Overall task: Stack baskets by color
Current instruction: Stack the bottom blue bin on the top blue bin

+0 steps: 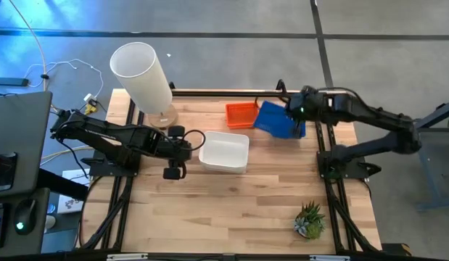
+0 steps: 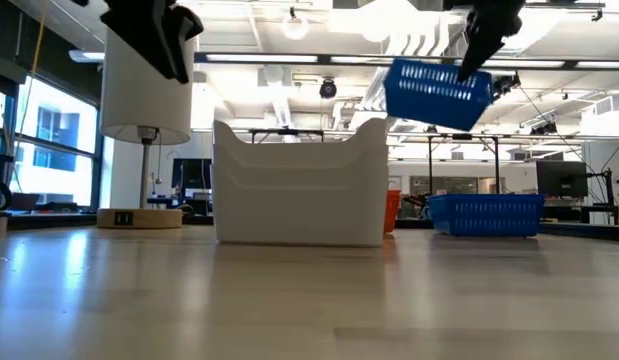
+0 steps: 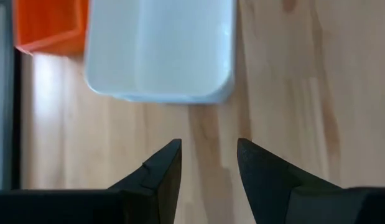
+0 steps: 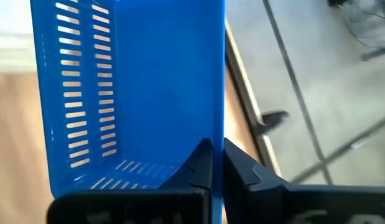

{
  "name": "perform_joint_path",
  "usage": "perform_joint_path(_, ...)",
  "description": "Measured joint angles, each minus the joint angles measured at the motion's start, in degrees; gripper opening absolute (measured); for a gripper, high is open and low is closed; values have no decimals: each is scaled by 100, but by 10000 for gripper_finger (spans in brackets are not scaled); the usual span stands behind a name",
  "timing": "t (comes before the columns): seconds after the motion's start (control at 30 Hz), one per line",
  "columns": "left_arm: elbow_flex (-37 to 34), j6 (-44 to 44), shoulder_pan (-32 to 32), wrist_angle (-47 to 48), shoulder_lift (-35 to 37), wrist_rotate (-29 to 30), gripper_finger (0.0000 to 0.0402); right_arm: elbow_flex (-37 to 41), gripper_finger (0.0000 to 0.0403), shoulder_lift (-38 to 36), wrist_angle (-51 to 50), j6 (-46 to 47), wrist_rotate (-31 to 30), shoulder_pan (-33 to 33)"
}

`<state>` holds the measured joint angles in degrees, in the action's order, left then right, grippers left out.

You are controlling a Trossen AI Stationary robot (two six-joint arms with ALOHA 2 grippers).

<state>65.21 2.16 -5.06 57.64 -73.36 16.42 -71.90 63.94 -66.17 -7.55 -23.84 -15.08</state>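
While clamped on the wall of a tilted blue basket (image 2: pixel 436 94) held clear above the counter (image 1: pixel 231 210), right end effector (image 4: pixel 217 163) in the blue-stacking step, over the blue stack (image 2: pixel 486 214) beside the orange baskets (image 1: pixel 241 114). Next, presumably: level, align, lower, release. Left end effector (image 3: pixel 208 163) parted, empty, just short of the white baskets (image 1: pixel 225 151); no legible writing.

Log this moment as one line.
right gripper: shut on blue basket, lifted | left gripper: open, beside white basket
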Motion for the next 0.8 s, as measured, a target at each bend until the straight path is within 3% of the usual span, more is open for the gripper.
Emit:
perform_joint_path(0.23, 2, -828, 437, -696, 0, 343, 140, -2, 0, 349, -1, -1095, 527, -1463)
perform_joint_path(0.43, 2, -1382, 1096, -839, 0, 287, 140, -2, 0, 837, -420, -1528, 968, -2387)
perform_joint_path(0.8, 2, -1392, 1642, -867, 0, -711, 140, -2, 0, 1605, -598, -2320, 1202, -2871)
